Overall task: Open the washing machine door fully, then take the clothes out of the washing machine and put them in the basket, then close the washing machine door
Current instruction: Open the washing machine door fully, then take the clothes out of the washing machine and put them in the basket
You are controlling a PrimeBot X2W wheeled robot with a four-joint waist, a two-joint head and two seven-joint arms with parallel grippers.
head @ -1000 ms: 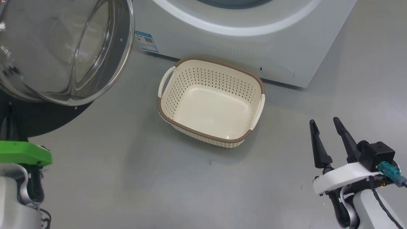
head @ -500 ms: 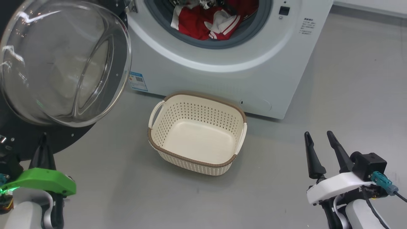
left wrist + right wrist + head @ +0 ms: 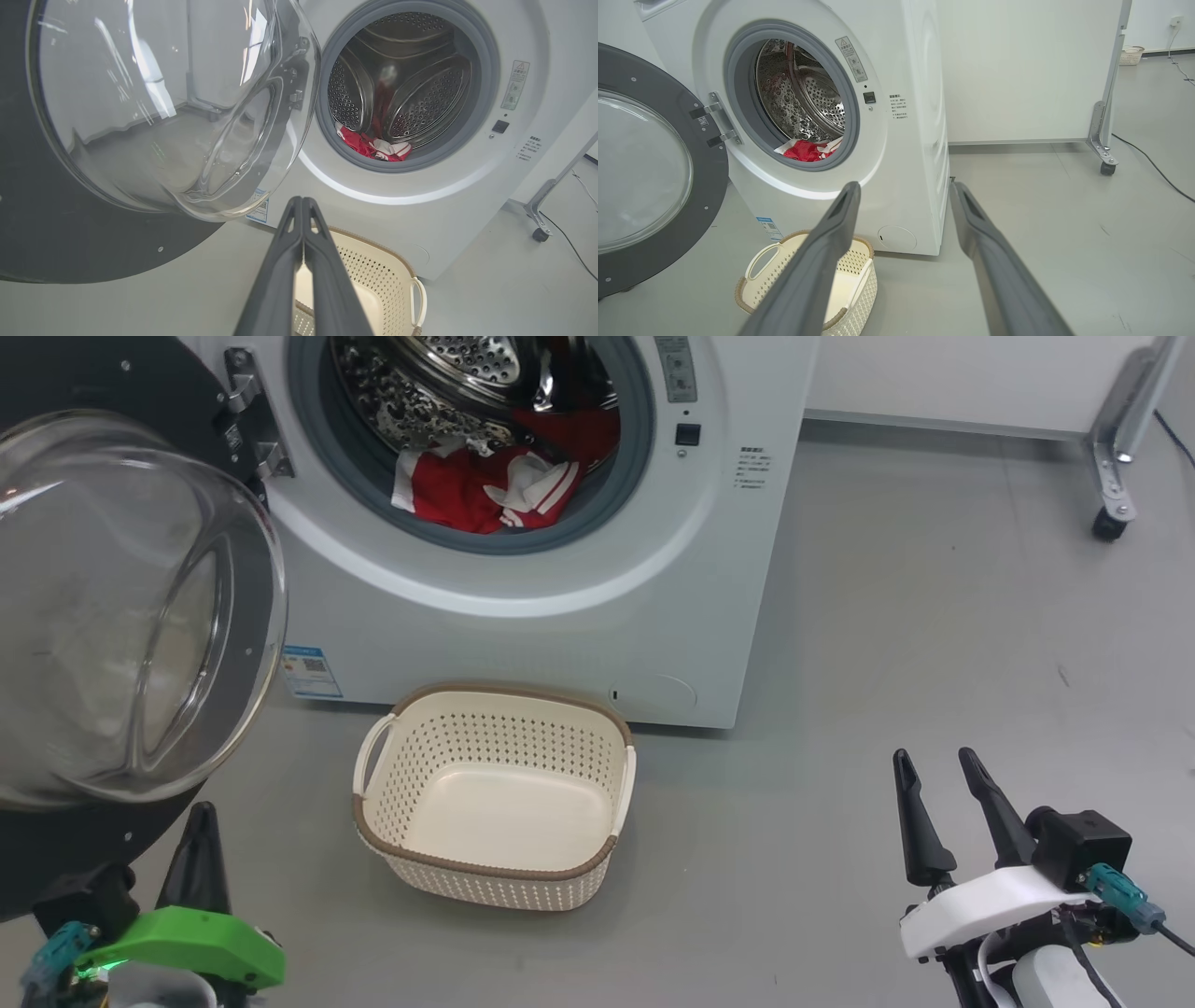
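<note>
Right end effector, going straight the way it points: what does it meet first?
Probably the washing machine, at the front corner beside its opening. The right end effector is open, apart from it; depth is unclear.

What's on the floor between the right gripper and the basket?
Nothing: the head view shows a bare stretch of grey floor between the right gripper and the basket.

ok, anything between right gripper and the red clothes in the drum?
Nothing visible: the black-rimmed round glass door is swung left of the grey-ringed opening; red-and-white clothes lie exposed at its mouth, open right gripper below.
</note>
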